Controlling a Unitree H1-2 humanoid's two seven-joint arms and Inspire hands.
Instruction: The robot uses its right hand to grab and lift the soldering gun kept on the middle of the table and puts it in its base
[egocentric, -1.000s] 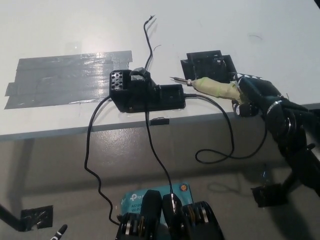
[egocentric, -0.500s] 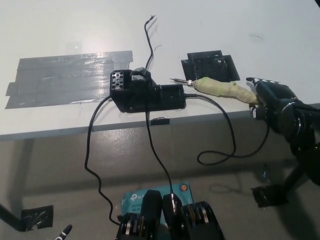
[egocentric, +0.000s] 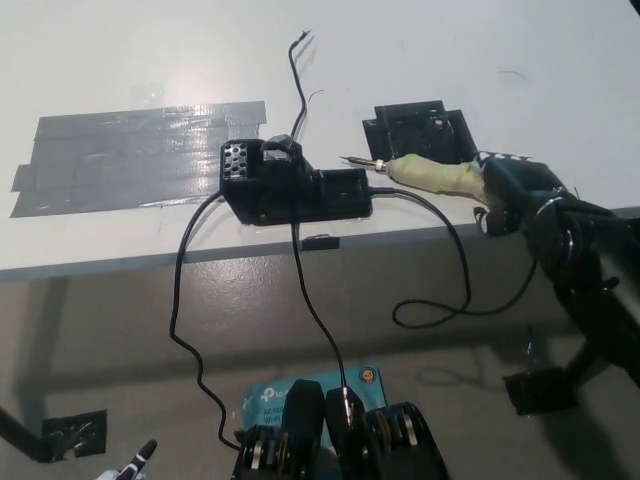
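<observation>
The soldering gun (egocentric: 432, 176) lies on the white table (egocentric: 500, 60), with a pale taped handle and a thin metal tip pointing left. My black right hand (egocentric: 518, 193) reaches in from the right near the table's front edge. It is open at the rear of the handle. The tip stops just short of the black base unit (egocentric: 290, 188) at the table's middle, whose socket block has small holes on top. Only a white fingertip of my left hand (egocentric: 140, 458) shows at the bottom left, below the table.
A black slotted bracket (egocentric: 420, 128) sits just behind the gun. Grey tape (egocentric: 140, 150) covers the table's left part. Black cables (egocentric: 440, 300) hang in loops over the front edge. A teal box (egocentric: 300, 395) lies on the floor below.
Half a second ago my right hand had drawn back to the right, off the handle; now it has returned, still open, to the handle's rear. The gun has hardly moved.
</observation>
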